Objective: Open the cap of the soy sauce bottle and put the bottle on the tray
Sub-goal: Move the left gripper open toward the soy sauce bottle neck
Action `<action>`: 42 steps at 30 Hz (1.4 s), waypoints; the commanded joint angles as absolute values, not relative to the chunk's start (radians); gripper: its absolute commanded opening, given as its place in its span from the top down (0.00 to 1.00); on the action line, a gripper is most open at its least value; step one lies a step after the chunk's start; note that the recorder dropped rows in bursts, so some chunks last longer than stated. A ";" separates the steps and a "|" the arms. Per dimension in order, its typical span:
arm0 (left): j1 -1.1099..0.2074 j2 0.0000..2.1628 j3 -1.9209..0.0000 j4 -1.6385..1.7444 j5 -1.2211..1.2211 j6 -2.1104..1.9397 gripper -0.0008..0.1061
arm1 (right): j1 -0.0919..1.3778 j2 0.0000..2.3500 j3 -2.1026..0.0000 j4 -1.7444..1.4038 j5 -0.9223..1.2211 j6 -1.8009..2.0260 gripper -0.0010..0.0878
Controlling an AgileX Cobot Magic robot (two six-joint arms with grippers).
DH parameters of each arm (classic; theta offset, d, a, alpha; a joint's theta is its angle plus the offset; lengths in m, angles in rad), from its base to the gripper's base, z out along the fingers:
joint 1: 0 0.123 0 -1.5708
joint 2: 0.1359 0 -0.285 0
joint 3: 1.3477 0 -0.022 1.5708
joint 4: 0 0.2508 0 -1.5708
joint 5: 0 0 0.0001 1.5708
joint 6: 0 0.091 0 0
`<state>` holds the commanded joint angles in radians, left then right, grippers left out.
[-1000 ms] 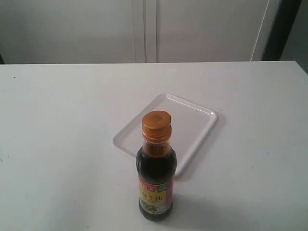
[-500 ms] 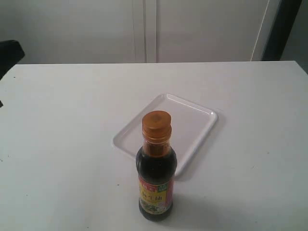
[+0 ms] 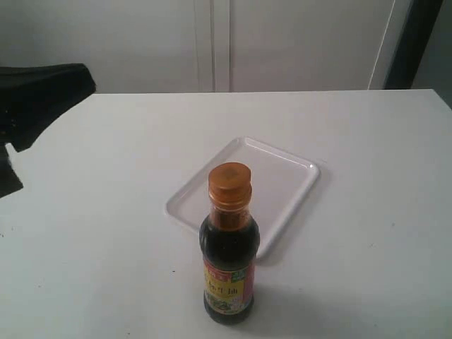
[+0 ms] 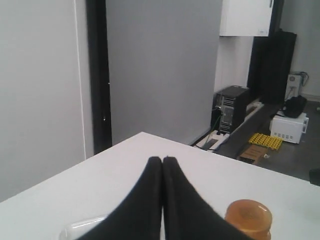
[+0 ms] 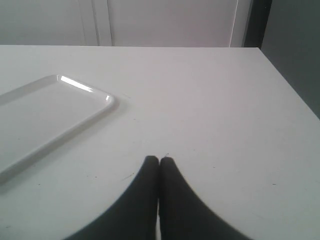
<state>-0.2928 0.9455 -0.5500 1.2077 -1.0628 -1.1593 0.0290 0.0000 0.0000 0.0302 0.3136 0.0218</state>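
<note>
The left arm (image 3: 35, 102) has pushed further into the upper left of the exterior frame, its left gripper (image 4: 162, 161) pressed closed and empty. The soy sauce bottle (image 3: 229, 272) stands low centre, just before the tray (image 3: 282, 173), cap (image 3: 229, 185) up. The right gripper (image 5: 159, 161) is likewise closed on nothing. The approach is likely only starting.

We see a white desk (image 3: 92, 212) carrying the soy sauce bottle (image 3: 229, 265), standing upright, and just behind it the empty white tray (image 3: 286, 180), lying flat.
</note>
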 joint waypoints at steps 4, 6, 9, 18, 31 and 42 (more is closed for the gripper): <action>-0.354 0.971 -0.575 1.210 -1.044 -1.156 0.99 | 0.029 0.000 0.000 0.030 0.314 0.022 0.99; -0.386 0.986 -0.588 1.205 -1.043 -1.148 0.99 | 0.029 0.000 0.000 0.030 0.314 0.022 0.99; -0.431 1.012 -0.596 1.196 -1.029 -1.148 0.99 | 0.029 0.000 0.000 0.030 0.314 0.022 0.99; -0.557 1.061 -0.647 1.189 -0.993 -1.114 0.87 | 0.029 0.000 0.000 0.030 0.314 0.022 0.99; -0.672 1.136 -0.663 1.149 -0.986 -1.084 0.01 | 0.029 0.000 0.000 0.030 0.314 0.022 0.99; -0.715 1.228 -0.680 1.050 -0.964 -1.073 0.01 | 0.029 0.000 0.000 0.030 0.314 0.022 0.99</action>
<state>-0.7152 1.2278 -0.6798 1.0505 -0.9639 -1.0726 0.0290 0.0000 0.0000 0.0302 0.3136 0.0218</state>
